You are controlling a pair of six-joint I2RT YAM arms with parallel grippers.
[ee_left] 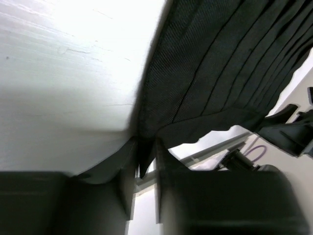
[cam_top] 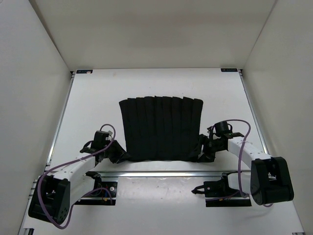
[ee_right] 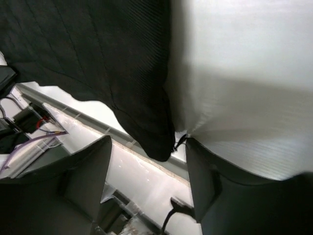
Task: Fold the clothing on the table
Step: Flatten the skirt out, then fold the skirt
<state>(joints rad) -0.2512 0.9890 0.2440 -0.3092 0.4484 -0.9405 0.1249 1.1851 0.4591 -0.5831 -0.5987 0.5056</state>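
Top external view: the clothing [cam_top: 161, 128] lies flat and spread on the table [cam_top: 161, 83], about mid-table, its ribs running away from the arm bases. Its near hem is just short of the metal rail [cam_top: 161, 172] that crosses the table in front of the bases. The left gripper [cam_top: 117, 154] sits low at the near left corner of the garment and the right gripper [cam_top: 205, 152] at the near right corner. Each is black against black cloth, so we cannot read the jaws from here.

Left wrist view: the two fingers [ee_left: 122, 181] stand apart with a narrow gap. The garment's corner tip hangs into that gap, and bright table shows beside it. We note the pincer as released, with the cloth between the jaws rather than pinched. The pleats fan off to the upper right.

Right wrist view: the fingers [ee_right: 90, 171] are spread wide. The rounded corner of the garment lies between them, close to the right-hand finger, and neither pad presses on it. We note this one as released too. White tabletop fills the right of this view.
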